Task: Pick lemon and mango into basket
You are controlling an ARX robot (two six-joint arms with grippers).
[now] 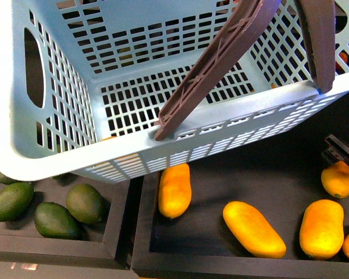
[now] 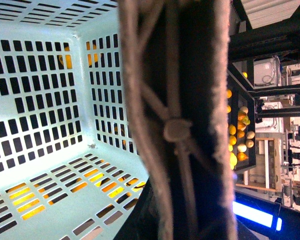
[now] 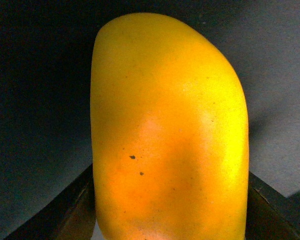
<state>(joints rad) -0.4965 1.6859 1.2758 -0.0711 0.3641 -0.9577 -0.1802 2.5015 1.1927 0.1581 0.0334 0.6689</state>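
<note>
1. Basket (image 1: 58, 157): light turquoise with slotted walls. It is raised and tilted above the trays and fills the upper part of your front view.
2. Brown handles: one (image 1: 215, 64) slants up from the near rim and the other (image 1: 320, 40) rises at the right. Your left wrist view has a handle (image 2: 177, 130) close across the lens, with the basket's inside beside it.
3. Left gripper: its dark fingers are closed on a handle of the basket.
4. Right gripper (image 3: 170, 215): its dark fingers (image 3: 72, 210) are closed against both sides of the mango.
5. The mango (image 1: 339, 179): yellow-orange and held in the right gripper. It sits at the right edge of the black tray (image 1: 141, 232), outside the basket.
6. Loose mangoes: four lie in the same tray, the leftmost (image 1: 174, 190) partly beneath the basket's rim.
7. Dark green fruits (image 1: 55, 220): several lie in the neighbouring tray (image 1: 113, 232) to the left.
</note>
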